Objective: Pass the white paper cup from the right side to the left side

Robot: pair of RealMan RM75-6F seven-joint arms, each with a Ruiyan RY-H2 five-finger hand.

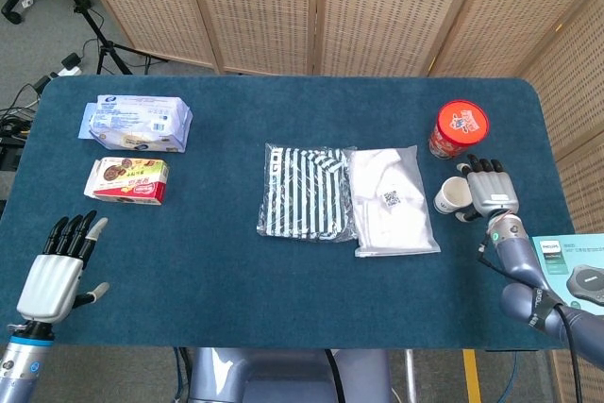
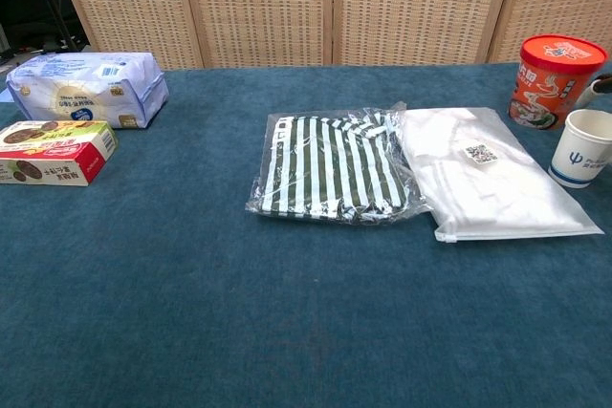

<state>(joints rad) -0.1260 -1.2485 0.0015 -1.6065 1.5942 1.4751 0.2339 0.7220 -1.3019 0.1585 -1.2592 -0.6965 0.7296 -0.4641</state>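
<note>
One white paper cup with a blue logo stands upright at the blue tabletop's right side, just beside the spread, empty right hand; the left hand is likewise spread.

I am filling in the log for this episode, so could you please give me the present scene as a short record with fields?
surface: table with a dark blue cloth
task object: white paper cup, upright, on the right side, in front of the red tub
right hand: beside the cup, fingers spread, contact unclear
left hand: open, over the near left edge
centre: striped garment bag beside white garment bag
far left: tissue pack, snack box in front of it
task stage: cup not yet lifted
</note>
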